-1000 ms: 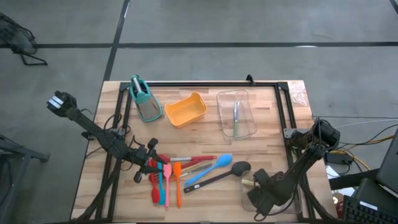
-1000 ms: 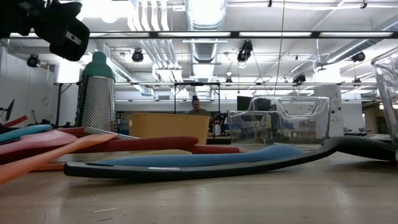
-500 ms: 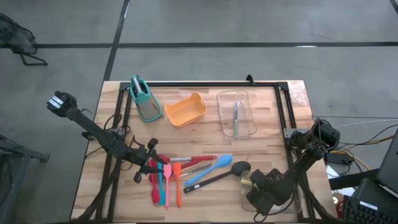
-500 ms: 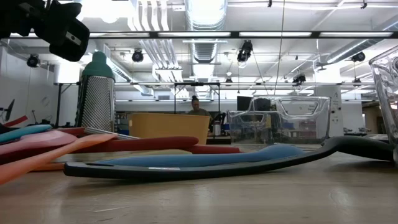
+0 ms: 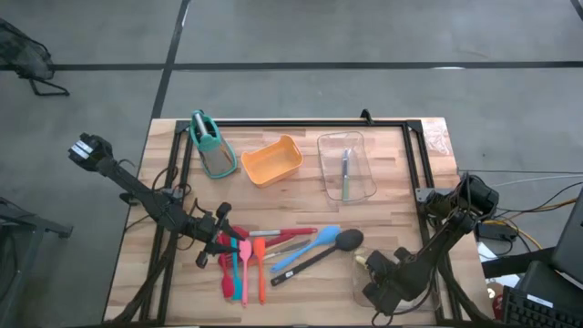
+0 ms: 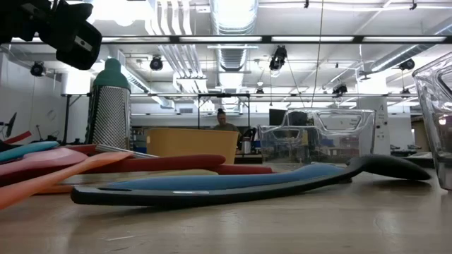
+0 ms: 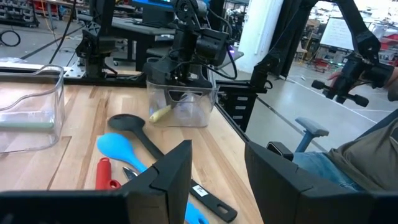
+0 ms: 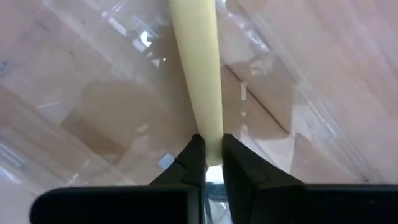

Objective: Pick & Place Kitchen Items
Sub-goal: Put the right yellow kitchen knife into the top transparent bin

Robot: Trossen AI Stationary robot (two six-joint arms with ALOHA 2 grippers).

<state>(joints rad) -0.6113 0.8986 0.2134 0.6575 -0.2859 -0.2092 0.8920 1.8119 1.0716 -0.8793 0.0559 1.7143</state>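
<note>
Yellow utensil (image 8: pixel 198 74) sits clamped in the right pincer (image 8: pixel 208 152) inside the clear tray (image 7: pixel 181 102); letting go comes next, while the left pincer (image 7: pixel 217 163) waits apart.

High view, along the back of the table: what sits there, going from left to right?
Grater → orange tub → clear tray, which has a slim utensil lying inside it.
</note>
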